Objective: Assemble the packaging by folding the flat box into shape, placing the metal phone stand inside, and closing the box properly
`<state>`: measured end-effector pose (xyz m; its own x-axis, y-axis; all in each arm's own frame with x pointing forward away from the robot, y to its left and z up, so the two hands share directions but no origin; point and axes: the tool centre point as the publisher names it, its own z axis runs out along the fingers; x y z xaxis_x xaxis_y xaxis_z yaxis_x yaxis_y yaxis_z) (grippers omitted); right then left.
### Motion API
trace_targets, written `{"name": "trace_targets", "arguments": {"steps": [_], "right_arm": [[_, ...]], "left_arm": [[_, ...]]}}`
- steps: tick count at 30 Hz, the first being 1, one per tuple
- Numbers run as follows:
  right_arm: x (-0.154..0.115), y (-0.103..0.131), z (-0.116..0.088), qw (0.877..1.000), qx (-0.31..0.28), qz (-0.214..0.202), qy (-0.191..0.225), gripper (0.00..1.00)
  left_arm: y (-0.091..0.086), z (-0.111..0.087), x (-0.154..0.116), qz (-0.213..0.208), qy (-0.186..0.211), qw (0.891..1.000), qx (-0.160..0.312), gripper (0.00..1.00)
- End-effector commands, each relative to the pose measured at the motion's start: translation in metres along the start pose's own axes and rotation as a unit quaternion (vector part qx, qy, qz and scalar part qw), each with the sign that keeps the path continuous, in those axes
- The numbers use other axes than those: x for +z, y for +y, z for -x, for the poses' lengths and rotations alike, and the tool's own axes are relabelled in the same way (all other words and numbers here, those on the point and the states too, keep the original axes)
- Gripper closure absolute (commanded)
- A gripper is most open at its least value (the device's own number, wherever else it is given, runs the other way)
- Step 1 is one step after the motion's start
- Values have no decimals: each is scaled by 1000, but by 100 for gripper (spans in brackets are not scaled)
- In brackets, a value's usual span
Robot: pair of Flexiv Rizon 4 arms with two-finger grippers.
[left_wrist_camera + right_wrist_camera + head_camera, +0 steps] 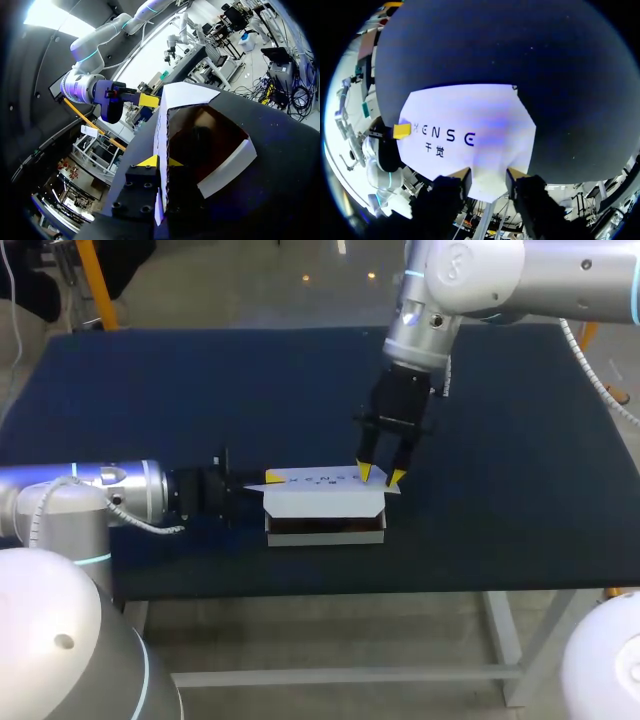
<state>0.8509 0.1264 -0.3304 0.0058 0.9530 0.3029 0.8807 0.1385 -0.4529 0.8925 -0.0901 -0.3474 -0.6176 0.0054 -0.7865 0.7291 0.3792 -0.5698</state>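
Note:
The white box point(325, 508) lies at the table's middle front, its brown inside facing the front edge. Its printed lid point(470, 135) lies nearly flat over the opening. My left gripper point(161, 161) is shut on the thin white panel at the box's left end. Inside the box point(227, 165) lies a dark shape point(200, 137), apparently the phone stand. My right gripper point(380, 476) points down at the lid's right end. It is open, and the lid's end flap point(487, 182) lies between its fingers. Its yellow tip point(149, 100) shows beyond the box.
The dark table cloth point(500, 490) spreads bare around the box on all sides. The table's front edge point(400, 590) runs a short way in front of the box. My left arm point(110, 495) lies low along the table at the left.

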Motion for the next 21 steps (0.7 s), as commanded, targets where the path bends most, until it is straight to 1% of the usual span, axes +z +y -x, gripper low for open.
{"name": "trace_targets", "arguments": {"steps": [1,4,5,9,10,16,21], "right_arm": [[3,0,3,1000,-1,-1,3,52],[4,0,4,1000,-1,0,3,53],[5,-1,4,1000,-1,0,3,53],[5,-1,5,1000,0,1,4,54],[5,-1,5,1000,1,1,4,54],[5,0,5,1000,1,2,4,54],[5,0,6,1000,0,5,5,54]], "left_arm": [[2,-3,-3,1,0,1000,0,92],[2,-3,-4,2,-2,1000,-1,80],[2,-4,-4,2,-2,1000,-1,79],[0,-3,-6,3,-4,1000,1,68],[0,-3,-7,2,-5,1000,2,66],[-4,-1,-16,7,-14,1000,4,64],[-8,-1,-29,20,-14,1000,4,63]]}}
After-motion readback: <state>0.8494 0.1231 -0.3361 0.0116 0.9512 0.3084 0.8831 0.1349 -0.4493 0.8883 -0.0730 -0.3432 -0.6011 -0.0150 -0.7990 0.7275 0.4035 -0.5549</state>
